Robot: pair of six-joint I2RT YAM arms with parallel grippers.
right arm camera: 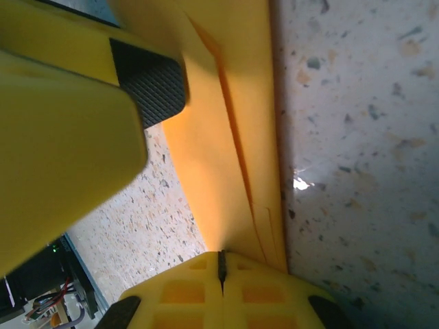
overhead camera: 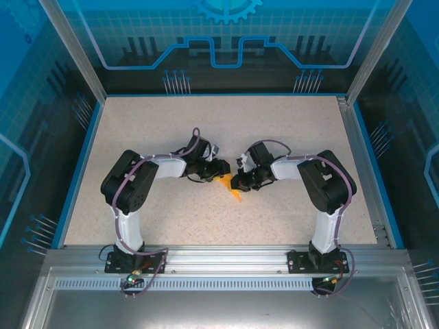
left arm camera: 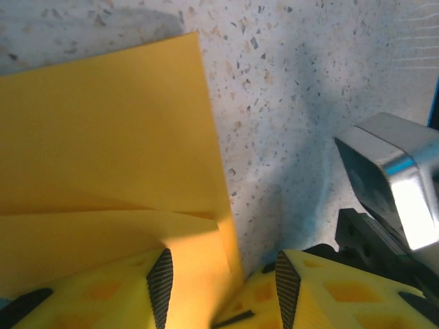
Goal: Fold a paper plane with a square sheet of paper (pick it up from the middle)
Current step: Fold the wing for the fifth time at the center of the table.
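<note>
Pinching paper (right arm camera: 226, 137) — right tool (right arm camera: 221, 264); left tool (left arm camera: 219, 274) beside.

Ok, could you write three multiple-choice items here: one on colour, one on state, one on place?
1. On the left claw, the fingers are: A yellow; B red; C white.
2. The right claw is: A wide open; B shut on the thin orange-yellow folded paper sheet; C holding a cup.
3. The sheet lies: A on a plate; B between both claws; C inside a box.
Answers: A, the left wrist view shows yellow; B, its fingers meet on the sheet's edge; B, the top view shows it there.
</note>
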